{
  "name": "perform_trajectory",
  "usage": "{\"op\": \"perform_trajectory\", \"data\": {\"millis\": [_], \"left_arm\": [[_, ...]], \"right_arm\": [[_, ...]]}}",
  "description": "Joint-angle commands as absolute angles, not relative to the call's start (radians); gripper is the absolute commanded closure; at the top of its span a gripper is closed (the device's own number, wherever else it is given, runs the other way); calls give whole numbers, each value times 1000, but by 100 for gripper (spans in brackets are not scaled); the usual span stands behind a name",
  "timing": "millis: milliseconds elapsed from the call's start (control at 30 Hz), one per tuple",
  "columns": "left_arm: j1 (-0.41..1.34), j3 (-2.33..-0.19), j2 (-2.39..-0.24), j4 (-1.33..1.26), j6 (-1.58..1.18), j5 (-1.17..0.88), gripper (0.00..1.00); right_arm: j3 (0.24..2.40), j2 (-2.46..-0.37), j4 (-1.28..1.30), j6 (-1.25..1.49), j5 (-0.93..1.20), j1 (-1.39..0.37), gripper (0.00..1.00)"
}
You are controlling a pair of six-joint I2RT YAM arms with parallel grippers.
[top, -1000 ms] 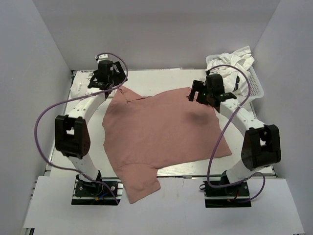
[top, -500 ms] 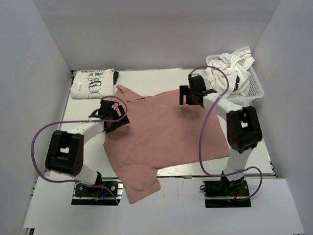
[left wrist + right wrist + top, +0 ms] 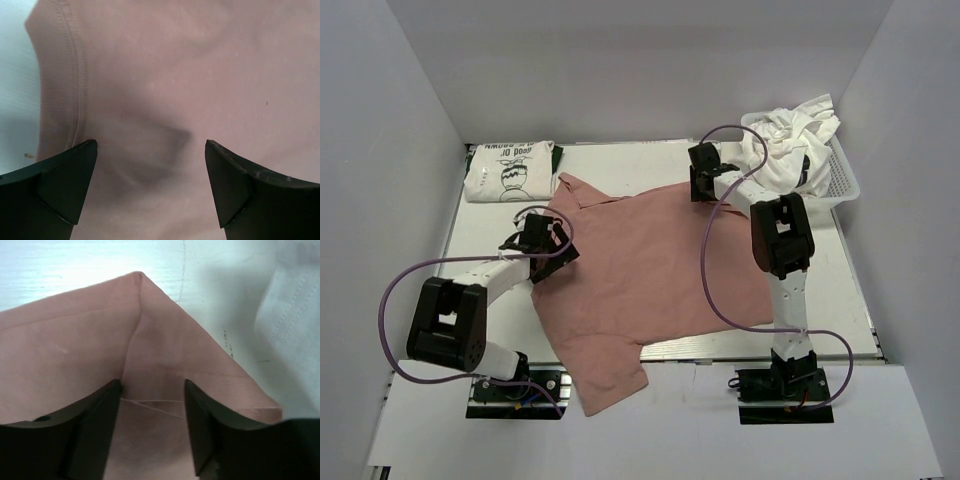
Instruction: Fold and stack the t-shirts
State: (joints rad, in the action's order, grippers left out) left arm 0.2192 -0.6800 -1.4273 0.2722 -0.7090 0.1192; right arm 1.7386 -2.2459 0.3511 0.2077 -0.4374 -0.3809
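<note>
One pink shirt lies spread across the middle of the table, one sleeve past the near edge; a folded printed white shirt sits at the far left corner and loose white shirts fill the basket at far right. Left gripper is low over the pink shirt's left hem, fingers spread wide and holding nothing. Right gripper is at its far right corner, fingers apart astride the hem

We count one pink t-shirt, one folded printed t-shirt and one basket. The white t-shirts heaped in it we cannot number. Two pincers: left pincer, right pincer.
</note>
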Motion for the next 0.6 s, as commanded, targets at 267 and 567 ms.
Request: {"op": "perform_trajectory", "data": {"millis": [267, 567], "left_arm": [[196, -732, -1540, 612, -848, 432, 0], [187, -782, -1520, 635, -810, 476, 0]], "right_arm": [[1789, -2258, 373, 204, -531, -336, 86], [1864, -2250, 359, 178, -609, -304, 100]]}}
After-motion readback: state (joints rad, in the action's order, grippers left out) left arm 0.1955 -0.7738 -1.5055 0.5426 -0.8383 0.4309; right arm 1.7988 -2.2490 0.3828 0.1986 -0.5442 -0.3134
